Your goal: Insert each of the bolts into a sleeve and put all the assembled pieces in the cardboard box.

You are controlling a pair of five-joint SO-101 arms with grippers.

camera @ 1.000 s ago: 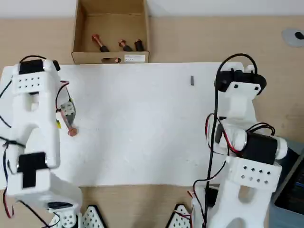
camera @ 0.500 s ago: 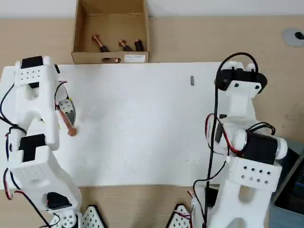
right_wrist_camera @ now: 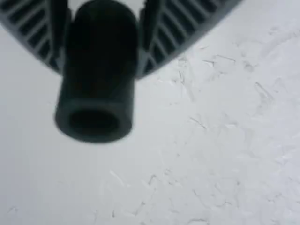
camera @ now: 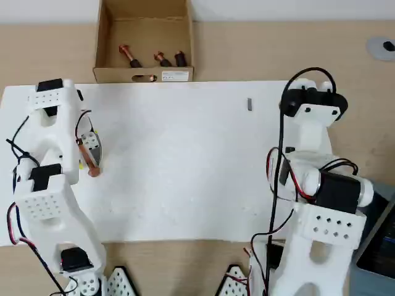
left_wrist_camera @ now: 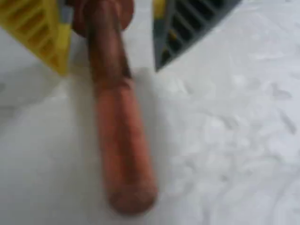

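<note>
Copper-coloured bolt [left_wrist_camera: 119, 117] lies on the white foam mat [camera: 185, 160], well away from the cardboard box [camera: 105, 37], on its near side by its left corner. The left gripper [left_wrist_camera: 110, 65] has its jaws open around the bolt's one end, with a gap visible at the dark finger. The right gripper [right_wrist_camera: 99, 68], far to the right of the box, is closed on a black sleeve [right_wrist_camera: 96, 84]. Inside the box lie three assembled pieces [camera: 128, 55].
</note>
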